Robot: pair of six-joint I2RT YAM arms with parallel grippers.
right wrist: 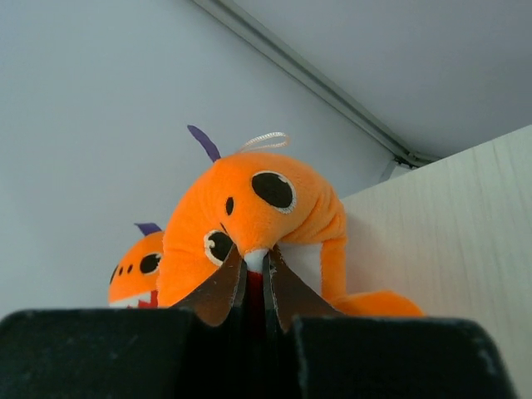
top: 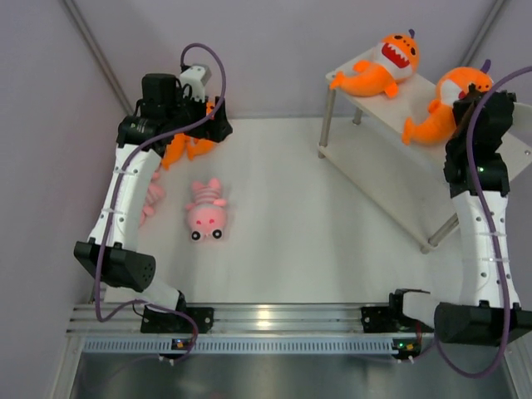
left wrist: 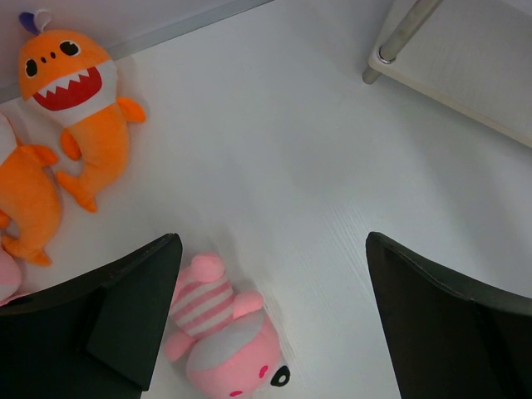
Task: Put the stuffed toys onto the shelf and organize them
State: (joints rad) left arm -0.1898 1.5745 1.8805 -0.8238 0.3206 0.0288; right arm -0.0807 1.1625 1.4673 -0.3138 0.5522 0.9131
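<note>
The shelf (top: pixel 391 166) stands at the back right. One orange shark plush (top: pixel 384 66) lies on its top board. My right gripper (top: pixel 467 98) is shut on the face of a second orange shark (top: pixel 436 112) on that board; in the right wrist view the gripper (right wrist: pixel 253 264) pinches the white snout of this shark (right wrist: pixel 274 208), with the first shark (right wrist: pixel 137 270) behind it. My left gripper (top: pixel 214 125) is open and empty above the table at the back left. Its view shows the gripper (left wrist: pixel 274 283), two orange sharks (left wrist: pixel 79 108) (left wrist: pixel 29 199) and a pink striped plush (left wrist: pixel 220 332) between the fingers.
The pink plush (top: pixel 208 214) lies left of centre on the table. Another pink plush (top: pixel 152 199) lies partly under the left arm. The two floor sharks (top: pixel 187 148) lie by the back wall. A shelf leg (left wrist: pixel 403 37) and the lower board (left wrist: pixel 474 75) are right of the left gripper.
</note>
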